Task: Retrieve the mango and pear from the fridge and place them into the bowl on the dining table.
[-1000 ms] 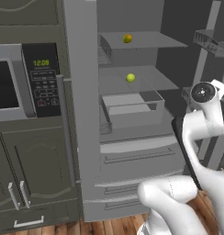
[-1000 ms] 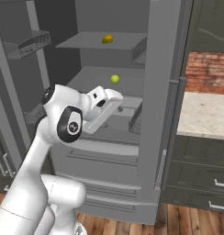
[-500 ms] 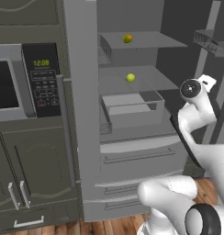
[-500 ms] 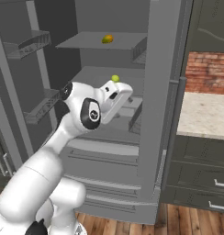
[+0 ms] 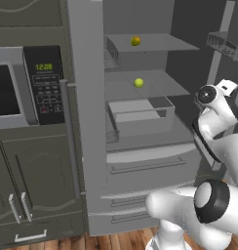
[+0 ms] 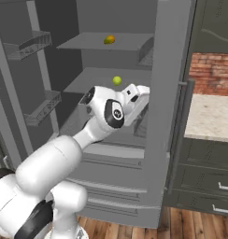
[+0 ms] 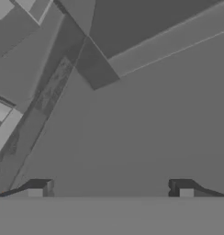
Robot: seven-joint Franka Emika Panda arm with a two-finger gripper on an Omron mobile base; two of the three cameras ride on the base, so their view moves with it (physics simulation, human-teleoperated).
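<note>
In the left base view a microwave sits at the far left, built into dark cabinets. To its right stands the fridge, its door open and its grey shelves and lower drawers on show. The mango lies on the top shelf, well back. The pear lies alone on the shelf below, almost straight under the mango and well apart from it. Under that shelf a shallow grey bin looks bare inside. At the far right the white arm rises, its wrist level with the bin.

The right base view shows the same two fruits from the other side: mango above, pear below. It also shows wire racks on the inside of the open door at the left, and, at the right, a brick wall over a pale worktop. The hand is out at the fridge's right side, well away from the pear, not touching it.

The hand view shows grey fridge surfaces and the hand with its two fingertips set wide apart, open and holding nothing.
</note>
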